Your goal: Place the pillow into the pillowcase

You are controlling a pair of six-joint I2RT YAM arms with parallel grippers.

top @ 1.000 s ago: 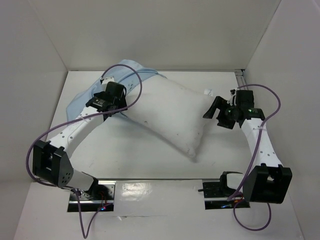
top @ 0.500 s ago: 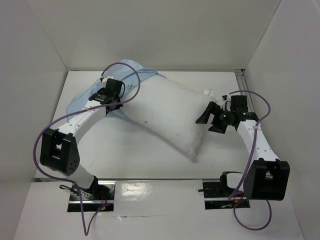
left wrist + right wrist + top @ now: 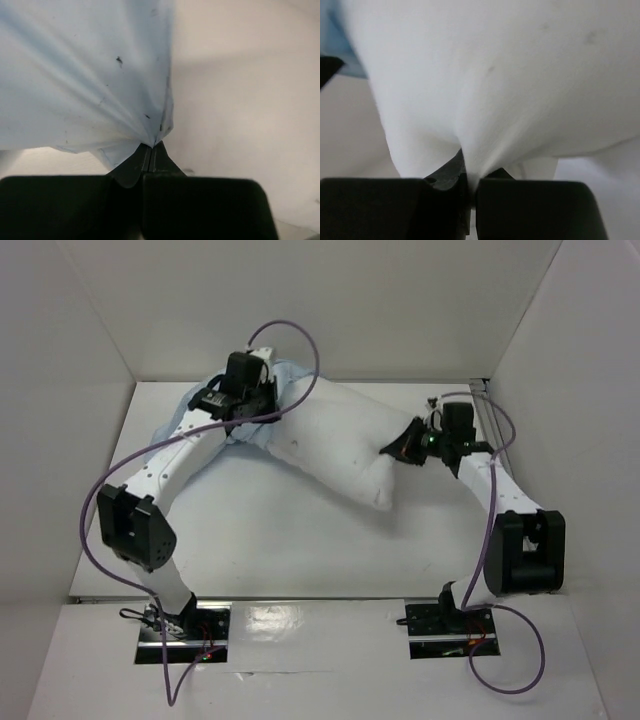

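**Both pincers clamped: case on the left, pillow on the right**

- Your left pincer [image 3: 151, 146] is closed on a gathered fold of the pillowcase [image 3: 85, 75]. The light blue cloth fans up and away from the tips and is drawn taut.
- From above, the rest of the case lies slack on the table [image 3: 300, 550], outboard of this pincer and partly under its arm. The back wall [image 3: 330, 310] is close beyond it, so there is little room to pull further away from you.
- I cannot make out the case's opening, or how much of the pillow's end is already inside it.
- The pillow [image 3: 495, 65] spans the gap between the pincers. Its long axis runs roughly along the line from one to the other, and one plump corner sags toward you just beside the right pincer.
- Your right pincer [image 3: 468, 167] is closed on a pinch of the pillow's white cover at that end, and the bulk swells away from the tips toward the left pincer.
- Judgement: the pillow has to travel along its own axis toward the left pincer, so the right arm pushes while the left holds the cloth.
- The open table is on your near side. Outboard of the right pincer, the side wall is near.
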